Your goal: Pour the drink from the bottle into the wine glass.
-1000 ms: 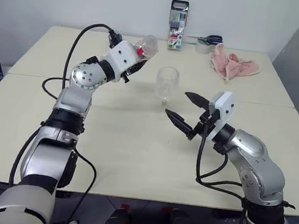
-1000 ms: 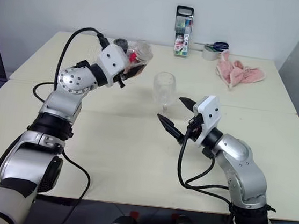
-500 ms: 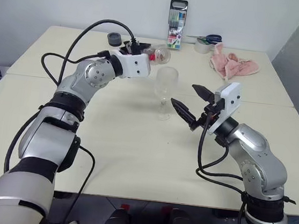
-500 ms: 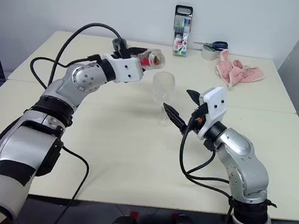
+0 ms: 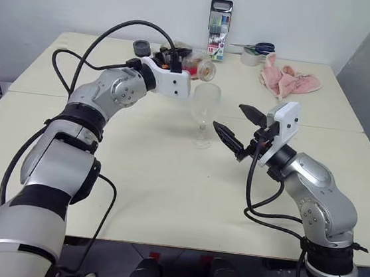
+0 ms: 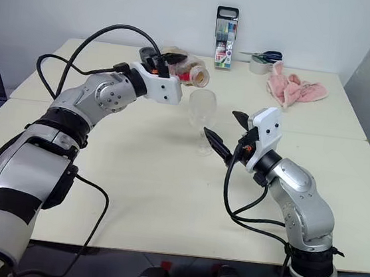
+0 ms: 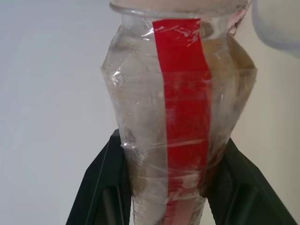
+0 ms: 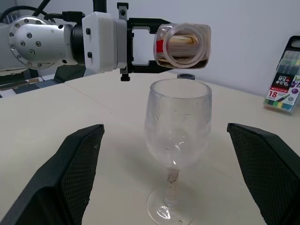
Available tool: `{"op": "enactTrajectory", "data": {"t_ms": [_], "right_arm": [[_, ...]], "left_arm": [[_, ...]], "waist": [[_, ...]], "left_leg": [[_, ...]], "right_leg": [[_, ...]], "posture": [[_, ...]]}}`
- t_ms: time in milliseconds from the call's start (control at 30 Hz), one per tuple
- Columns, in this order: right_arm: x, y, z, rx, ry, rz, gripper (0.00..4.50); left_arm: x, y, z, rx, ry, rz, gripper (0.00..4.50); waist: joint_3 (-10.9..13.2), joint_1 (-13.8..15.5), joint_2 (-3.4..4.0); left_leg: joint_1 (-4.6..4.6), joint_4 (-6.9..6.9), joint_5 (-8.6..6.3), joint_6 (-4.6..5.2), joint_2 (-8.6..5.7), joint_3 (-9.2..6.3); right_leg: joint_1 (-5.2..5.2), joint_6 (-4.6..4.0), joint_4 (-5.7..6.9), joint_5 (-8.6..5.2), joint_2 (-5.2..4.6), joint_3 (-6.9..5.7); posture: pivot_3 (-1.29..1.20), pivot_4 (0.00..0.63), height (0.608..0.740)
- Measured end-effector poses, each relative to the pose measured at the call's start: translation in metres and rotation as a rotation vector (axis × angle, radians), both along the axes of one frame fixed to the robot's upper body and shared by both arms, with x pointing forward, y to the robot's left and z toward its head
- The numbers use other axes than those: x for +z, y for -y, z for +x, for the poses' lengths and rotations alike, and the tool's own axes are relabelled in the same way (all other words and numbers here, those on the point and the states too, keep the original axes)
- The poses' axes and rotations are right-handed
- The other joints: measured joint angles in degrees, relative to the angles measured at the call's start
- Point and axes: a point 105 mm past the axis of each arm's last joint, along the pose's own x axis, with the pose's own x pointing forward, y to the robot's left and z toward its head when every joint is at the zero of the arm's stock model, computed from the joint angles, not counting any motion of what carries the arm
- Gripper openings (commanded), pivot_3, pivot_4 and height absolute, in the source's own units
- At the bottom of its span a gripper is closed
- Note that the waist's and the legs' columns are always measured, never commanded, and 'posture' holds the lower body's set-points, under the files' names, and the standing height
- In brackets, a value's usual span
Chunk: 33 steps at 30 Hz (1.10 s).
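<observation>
I have the left gripper (image 6: pixel 169 62) clamped on the bottle (image 6: pixel 194 72), tipped level with its open mouth just above the wine glass (image 6: pixel 202 109) rim so the drink (image 8: pixel 183 47) can run in. The glass stands mid-table, away from every edge. My right gripper (image 6: pixel 224 135) waits spread wide beside the stem, empty, ready to steady it.

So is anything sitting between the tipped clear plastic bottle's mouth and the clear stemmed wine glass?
Nothing visible: the clear plastic bottle, cap off, hangs above and behind the bare rim of the clear stemmed wine glass.
</observation>
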Motion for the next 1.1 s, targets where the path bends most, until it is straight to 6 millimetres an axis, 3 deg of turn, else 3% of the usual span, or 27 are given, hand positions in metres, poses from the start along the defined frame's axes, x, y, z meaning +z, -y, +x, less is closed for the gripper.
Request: {"op": "enactTrajectory", "data": {"t_ms": [367, 667, 1100], "right_arm": [[-0.004, 0.001, -0.004, 0.021, -0.013, 0.011, 4.5], [-0.012, 0.018, -0.009, 0.032, -0.023, -0.03, 4.5], [-0.009, 0.019, -0.011, 0.05, -0.023, -0.015, 4.5]], "left_arm": [[-0.002, 0.002, 0.002, 0.006, 0.04, 0.057, 1.67], [0.002, -0.001, 0.003, 0.022, 0.062, 0.066, 1.67], [0.006, -0.001, 0.004, 0.027, 0.086, 0.086, 1.67]], "waist": [[0.0, 0.0, 0.0], [0.0, 0.0, -0.01], [0.0, 0.0, -0.02]], "left_leg": [[0.0, 0.0, 0.0, 0.0, -0.02, 0.0], [0.0, 0.01, 0.0, 0.0, -0.02, 0.04], [0.0, 0.02, 0.0, 0.0, -0.02, 0.04]], "right_leg": [[-0.01, 0.0, 0.03, 0.0, 0.0, 0.0], [-0.01, 0.0, 0.05, 0.0, -0.01, 0.02], [-0.01, 0.0, 0.07, 0.0, -0.01, 0.01]], "posture": [[0.0, 0.15, 0.74], [0.0, 0.15, 0.74], [0.0, 0.15, 0.74]]}}
